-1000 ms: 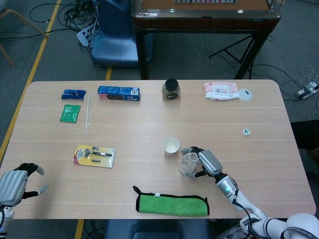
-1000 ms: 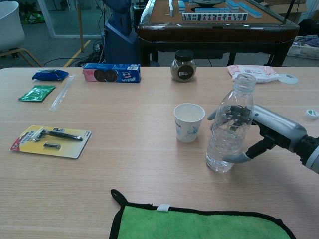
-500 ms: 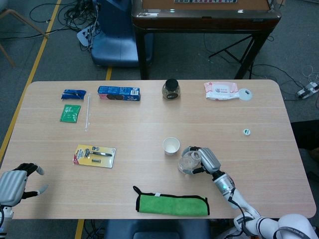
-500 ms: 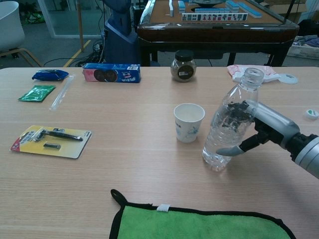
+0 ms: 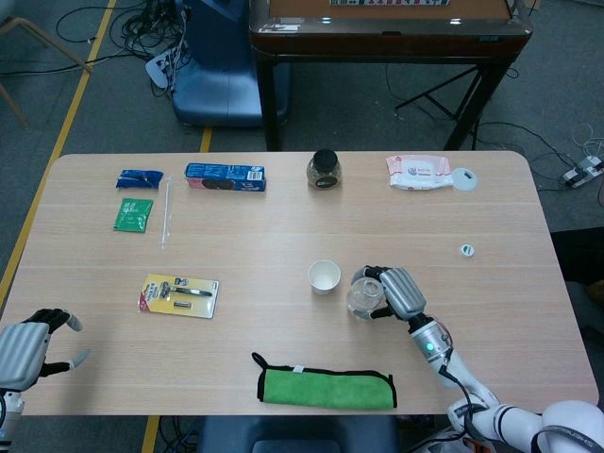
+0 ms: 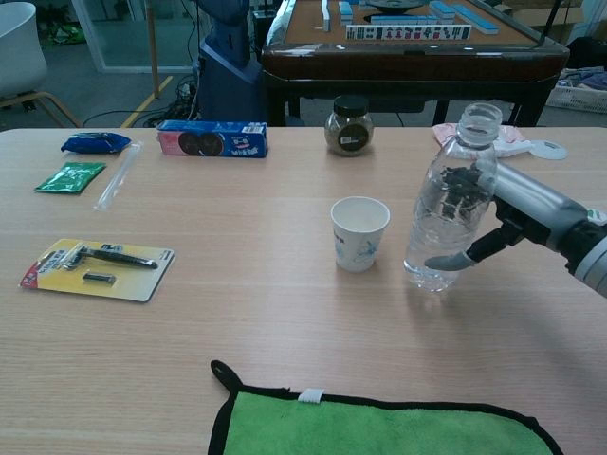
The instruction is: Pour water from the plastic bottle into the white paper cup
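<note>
- Now my right hand (image 6: 517,227) grips the uncapped bottle (image 6: 450,210), upright beside the cup (image 6: 359,232).
- I should tilt slowly, mouth over the rim.
- Left hand (image 5: 26,347) idles, holding nothing.

A cup (image 6: 359,232) stands near the middle of the table (image 5: 283,236). Just to its right, my right hand (image 6: 531,216) holds a bottle (image 6: 450,210) upright. A cloth (image 6: 379,425) lies at the near edge, in front of both. A jar (image 6: 349,124) sits behind the cup, with a box of biscuits (image 6: 211,138) to the jar's left. My left hand (image 5: 26,347) hovers at the table's near left corner.
</note>
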